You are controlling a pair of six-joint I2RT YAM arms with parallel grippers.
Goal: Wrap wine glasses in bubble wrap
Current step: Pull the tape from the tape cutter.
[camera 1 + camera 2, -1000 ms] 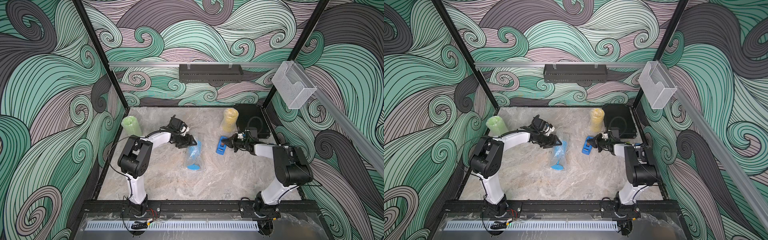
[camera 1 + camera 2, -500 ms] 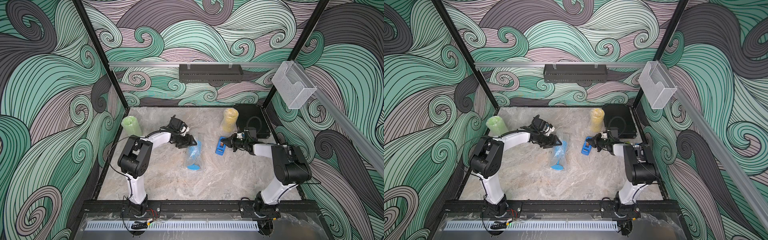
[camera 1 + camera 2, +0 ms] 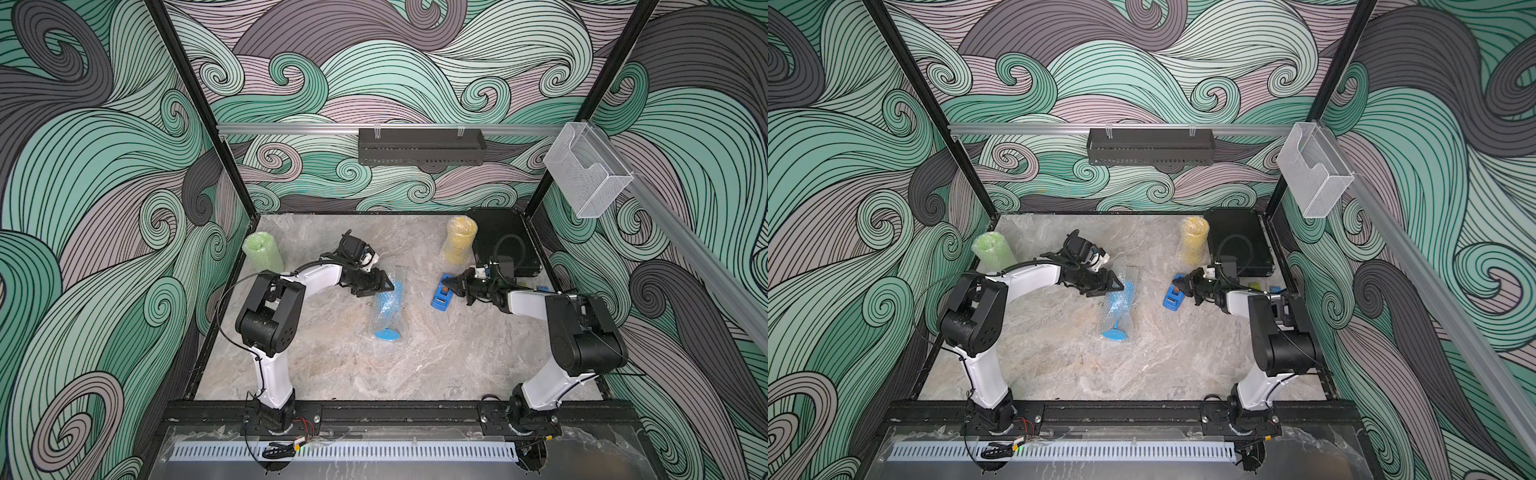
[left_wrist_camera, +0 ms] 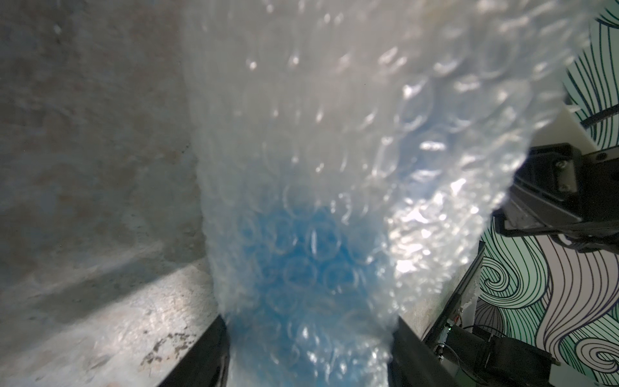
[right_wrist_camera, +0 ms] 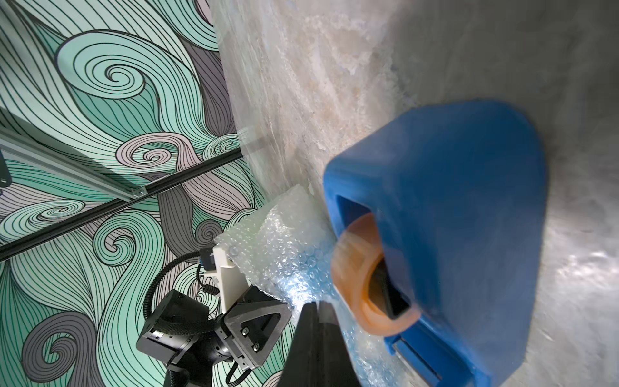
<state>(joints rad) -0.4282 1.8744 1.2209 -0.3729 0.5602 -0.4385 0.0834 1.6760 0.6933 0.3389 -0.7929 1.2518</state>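
Blue goblet [image 3: 387, 309] rolled in bubble wrap [image 4: 335, 134]; bowl end clamped between fingers of left gripper [image 3: 384, 286], foot pointing away. Right gripper [image 3: 445, 285] fingers pressed together, tips just beside tape roll [image 5: 365, 291] in tape dispenser [image 3: 439, 301].

Blue goblet [image 3: 397, 291] lies at centre of the counter [image 3: 332, 374], foot toward six o'clock, rolled in bubble wrap [image 3: 382, 312]. Wrapped green goblet [image 3: 262, 251] stands at ten o'clock, wrapped yellow goblet [image 3: 459, 245] at one.
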